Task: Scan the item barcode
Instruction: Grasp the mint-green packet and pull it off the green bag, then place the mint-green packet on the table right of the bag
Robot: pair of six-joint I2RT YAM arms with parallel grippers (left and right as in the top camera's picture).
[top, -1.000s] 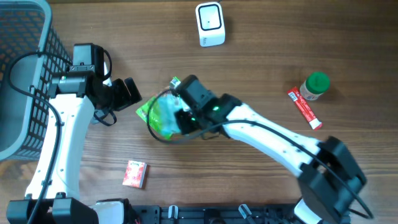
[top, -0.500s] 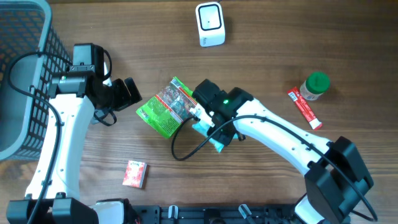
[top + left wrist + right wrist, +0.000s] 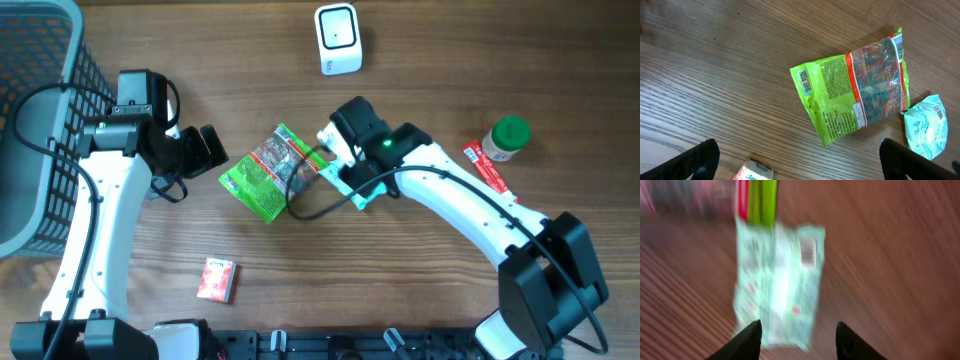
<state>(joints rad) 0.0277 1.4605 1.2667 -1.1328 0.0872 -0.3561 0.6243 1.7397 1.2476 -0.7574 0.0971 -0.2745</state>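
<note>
So my read is we're at the pick-up part, nothing is anywhere near the scanner (image 3: 338, 38) yet, which sits at the top middle of the overhead frame. The right end effector (image 3: 799, 325) has its fingers partway apart, and the pale teal packet (image 3: 780, 280) looks like it's lying flat on the table (image 3: 450, 60) rather than being pinched. The wrist shot is blurry though, so take that loosely.

The packet's near edge sits right between the fingertips and the rest stretches away from them, barcode side up. In the overhead it's in the middle, just right of the green snack bag (image 3: 265, 172).

Next move, I reckon: close on that near edge, lift, carry it up-frame and tilt the barcode toward the scanner. It's thin and floppy, so easy to miss.

The left end effector (image 3: 213, 148) is spread wide, holding nothing, left of the green bag.
</note>
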